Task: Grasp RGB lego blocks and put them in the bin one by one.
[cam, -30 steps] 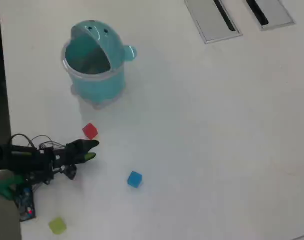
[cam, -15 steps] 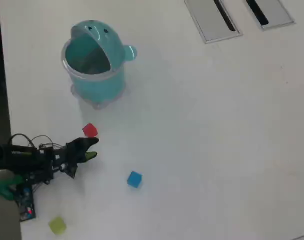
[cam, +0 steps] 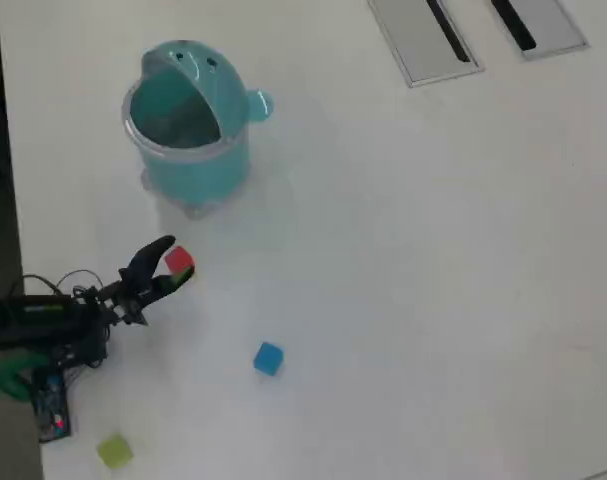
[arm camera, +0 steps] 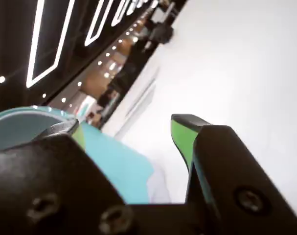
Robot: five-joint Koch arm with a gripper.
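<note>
lego blocks: you see three on the white table (cam: 403, 280); yellow-green block (cam: 114, 451) at the lower left, blue block (cam: 268, 358) in the lower middle, red block (cam: 179, 262) just below the gripper tips.
writing: none you can read.
arm: your arm (cam: 43, 320) reaches in low from the left edge of the overhead view.
gripper: gripper (cam: 167, 263) spread apart, holding nothing, jaws at the red block; whether they touch it is unclear.
bin: teal bin (cam: 188, 125) stands upright well beyond, lid tipped back, mouth showing.
</note>
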